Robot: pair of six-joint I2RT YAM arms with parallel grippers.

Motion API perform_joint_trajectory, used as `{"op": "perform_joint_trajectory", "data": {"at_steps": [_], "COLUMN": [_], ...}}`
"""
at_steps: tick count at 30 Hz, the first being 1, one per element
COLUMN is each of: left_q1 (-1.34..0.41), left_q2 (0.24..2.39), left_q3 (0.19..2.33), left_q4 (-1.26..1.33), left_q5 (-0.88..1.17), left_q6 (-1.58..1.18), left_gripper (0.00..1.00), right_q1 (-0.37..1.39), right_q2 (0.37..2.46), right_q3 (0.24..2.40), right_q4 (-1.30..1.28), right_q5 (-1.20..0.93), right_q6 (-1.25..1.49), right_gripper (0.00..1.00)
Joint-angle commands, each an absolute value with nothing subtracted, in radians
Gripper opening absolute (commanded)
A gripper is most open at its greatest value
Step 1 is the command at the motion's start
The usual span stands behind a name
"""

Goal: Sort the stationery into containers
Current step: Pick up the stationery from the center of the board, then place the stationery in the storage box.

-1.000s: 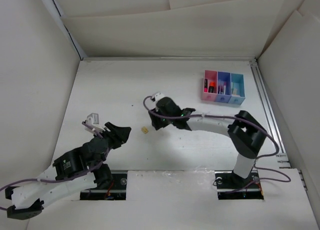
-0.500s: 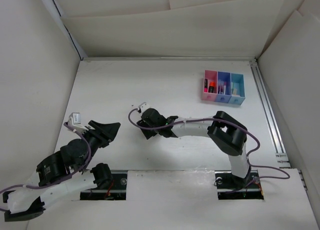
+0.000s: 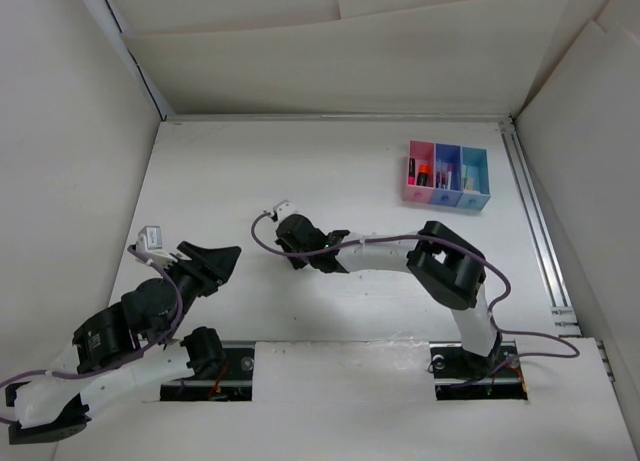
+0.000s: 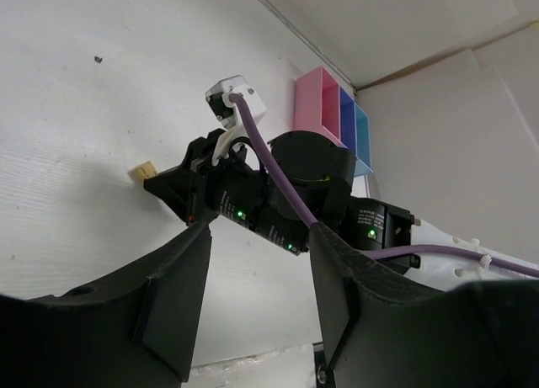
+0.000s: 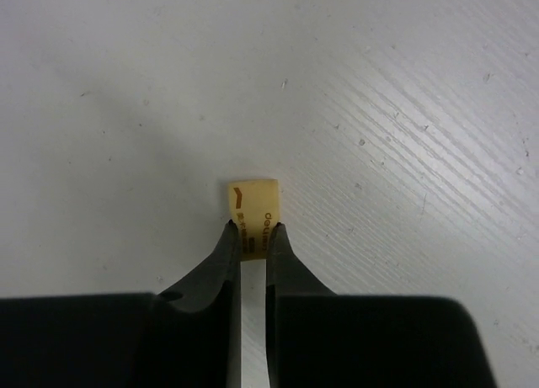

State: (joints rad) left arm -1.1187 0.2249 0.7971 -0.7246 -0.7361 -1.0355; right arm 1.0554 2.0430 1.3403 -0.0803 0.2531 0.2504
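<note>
right gripper (image 5: 253,233): jaws pressed together on a small beige eraser (image 5: 255,199), pinching its near end from both sides. the eraser's far end, with dark print, sticks out beyond the tips. the eraser is on the white table (image 3: 300,161).

eraser location: well apart from the bins (image 3: 446,197), to their left and nearer the arm bases. in the top view the right gripper hides it. in the left wrist view it shows as a beige block at the gripper's tips.

bins: three joined in a row, pink, dark blue and light blue. the pink bin (image 3: 417,193) is the one nearest the eraser. it holds a black item with an orange part. the contents of the other two are too small to tell.

left gripper (image 4: 253,270): jaws spread, nothing between them. it hangs above the table, farther left of the bins than the eraser, and points toward the right gripper.
</note>
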Motion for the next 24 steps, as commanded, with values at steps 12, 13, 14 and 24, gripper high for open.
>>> {"op": "perform_joint_trajectory", "data": {"at_steps": [12, 13, 14, 24], "left_q1": [-1.117, -1.117, -1.117, -1.117], "left_q2": [0.511, 0.532, 0.552, 0.598], "left_q3": [0.621, 0.609, 0.588, 0.548], "left_q4": [-0.315, -0.286, -0.260, -0.184], "left_q5": [-0.482, -0.466, -0.454, -0.391], "left_q6": [-0.904, -0.904, -0.904, -0.873], "left_gripper": [0.82, 0.83, 0.83, 1.00], "right_q1": [0.374, 0.321, 0.270, 0.006], "right_q2": [1.537, 1.528, 1.528, 1.758], "right_q3": [1.207, 1.216, 1.229, 1.466], "right_q4": [-0.201, -0.201, -0.201, -0.357], "right_q5": [0.413, 0.413, 0.397, 0.339], "right_q6": [0.399, 0.399, 0.408, 0.486], "right_gripper": [0.02, 0.02, 0.02, 0.02]}}
